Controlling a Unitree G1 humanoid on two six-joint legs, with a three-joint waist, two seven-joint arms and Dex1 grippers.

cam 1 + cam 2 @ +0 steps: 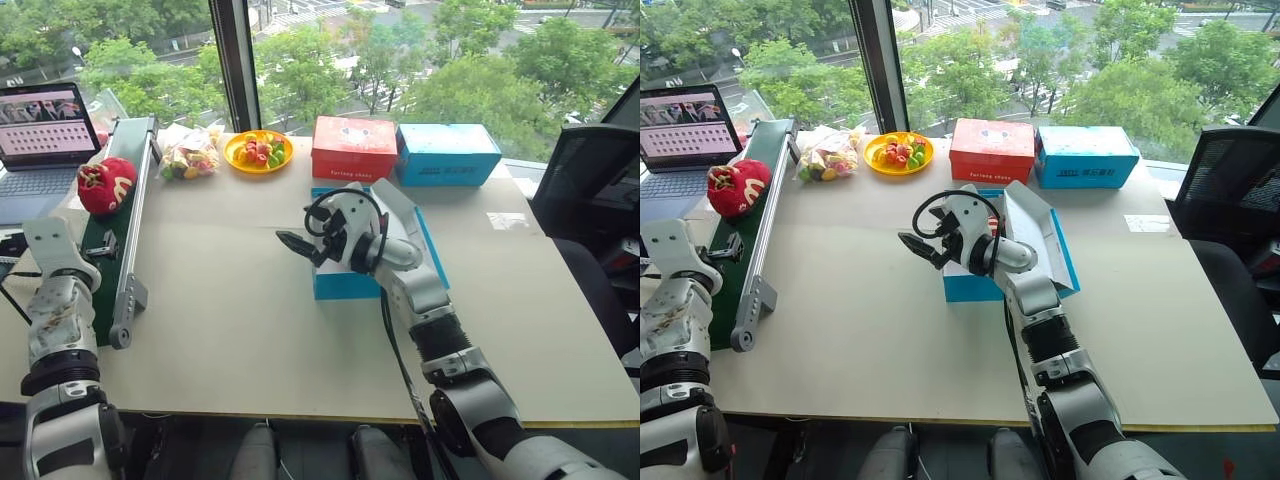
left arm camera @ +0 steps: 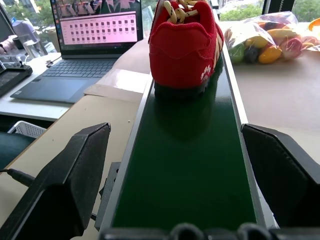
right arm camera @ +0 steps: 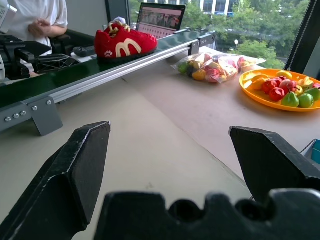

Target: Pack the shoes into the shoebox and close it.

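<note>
One red shoe (image 1: 106, 185) with yellow markings stands on the green conveyor belt (image 2: 185, 165) at the table's left; the right wrist view shows this shoe (image 3: 125, 42) side on. My left gripper (image 2: 185, 175) is open at the belt's near end, pointing along the belt at the shoe's heel (image 2: 182, 50), well short of it. The blue shoebox (image 1: 345, 286) lies open mid-table with its lid (image 1: 400, 212) raised. My right gripper (image 1: 292, 244) hovers open and empty just left of the box. My right arm hides the inside of the box.
A red box (image 1: 353, 148) and a second blue box (image 1: 447, 154) stand at the table's far edge. Beside them are an orange plate of toy fruit (image 1: 258, 151) and a bag of more toy fruit (image 1: 189, 158). A laptop (image 1: 40, 125) is far left; a person (image 3: 37, 20) stands beyond the belt.
</note>
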